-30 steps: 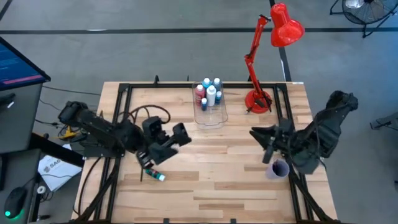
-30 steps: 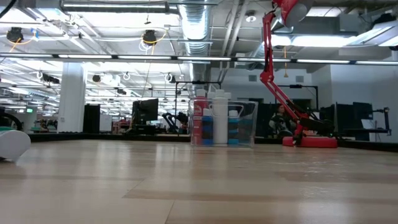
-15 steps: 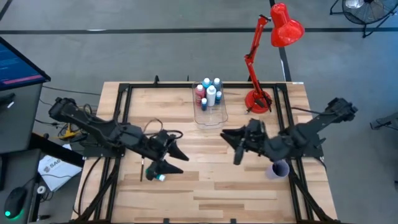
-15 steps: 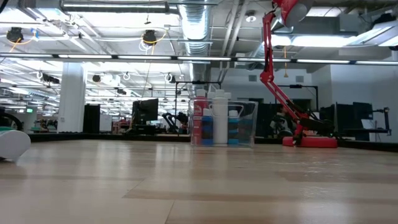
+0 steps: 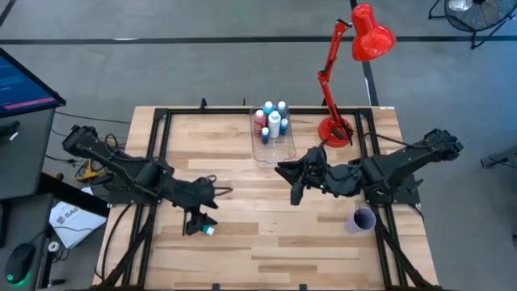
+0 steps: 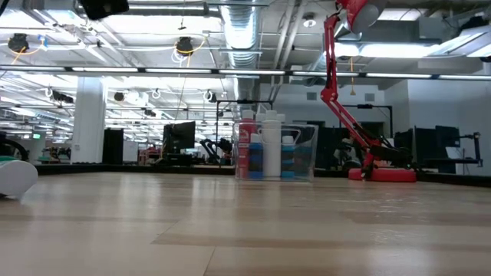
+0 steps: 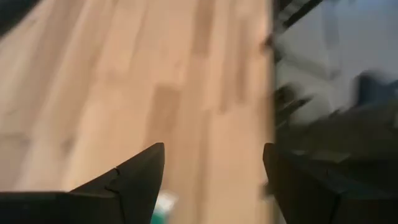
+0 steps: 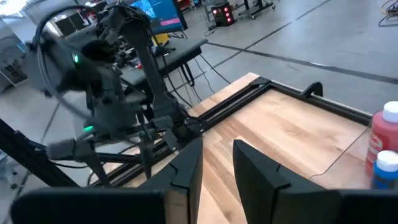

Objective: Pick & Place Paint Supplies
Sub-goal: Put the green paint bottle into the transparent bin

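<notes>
A small blue-green tube (image 5: 209,230) lies on its side on the table's left near part; in the low view it shows as the tube (image 6: 15,177) at the left edge. My left gripper (image 5: 201,225) hovers open right over it, and the left wrist view shows the tube (image 7: 163,205) low between the spread fingers of the gripper (image 7: 214,149). Several paint bottles (image 5: 272,121) stand upright in the clear box (image 5: 275,152). My right gripper (image 5: 293,187) is over the table's middle, its fingers a narrow gap apart (image 8: 217,146), holding nothing.
A red desk lamp (image 5: 334,129) stands on its base right of the clear box. A small purple cup (image 5: 363,219) sits near the right edge, under the right arm. Black frame rails (image 5: 161,145) run along the table's sides. Bare wood lies between the two grippers.
My left gripper has swung from near the table's middle toward the near edge and come down over the blue-green tube. My right arm has stretched out, carrying its gripper from above the purple cup toward the table's left, to the middle below the clear box. The tube has stayed put.
</notes>
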